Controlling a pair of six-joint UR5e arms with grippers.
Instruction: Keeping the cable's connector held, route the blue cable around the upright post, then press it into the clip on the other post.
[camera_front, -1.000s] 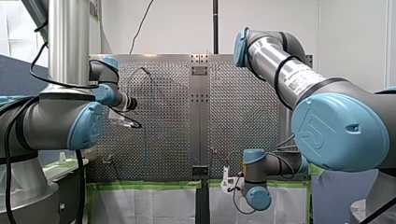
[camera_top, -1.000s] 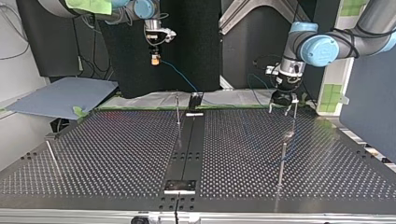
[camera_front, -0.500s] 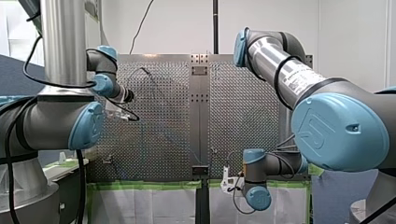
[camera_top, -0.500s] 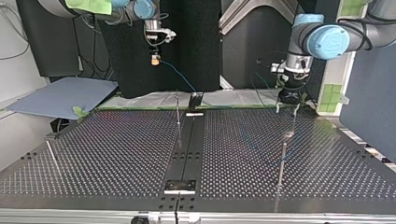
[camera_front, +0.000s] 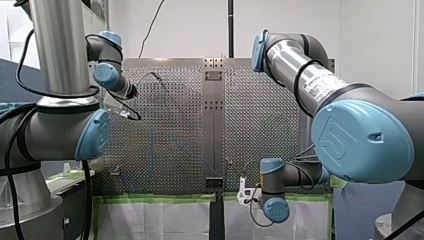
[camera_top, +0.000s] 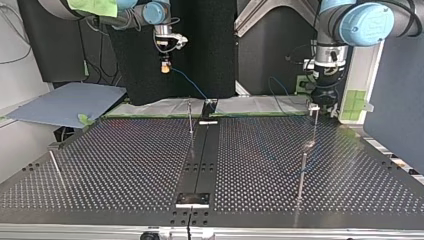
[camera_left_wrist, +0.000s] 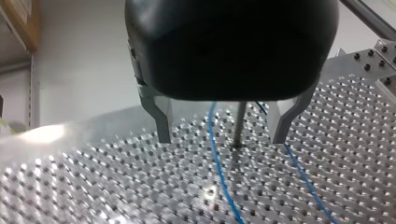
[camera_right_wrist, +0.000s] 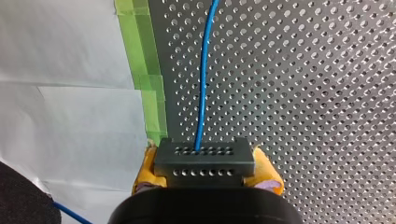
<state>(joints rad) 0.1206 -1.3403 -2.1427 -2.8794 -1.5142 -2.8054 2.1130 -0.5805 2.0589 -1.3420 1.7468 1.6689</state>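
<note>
Blue cable (camera_right_wrist: 203, 79) comes out of a small dark connector (camera_right_wrist: 204, 162) and runs over the desk (camera_right_wrist: 303, 93) full of holes. My right gripper (camera_right_wrist: 205, 173) squeezes the connector tight between its yellow pads (camera_right_wrist: 145, 169), up in the air by the desk's green-taped edge. My left gripper (camera_left_wrist: 222, 135) is wide open and holds nothing. Looking along it, a thin post (camera_left_wrist: 239, 122) shows between its metal fingers (camera_left_wrist: 161, 122), and the cable passes on both sides of that post.

The perforated table (camera_right_wrist: 303, 93) is shiny metal (bright glints), the connector (camera_right_wrist: 204, 161) matt grey, the blue cable (camera_right_wrist: 204, 84) smooth.
</note>
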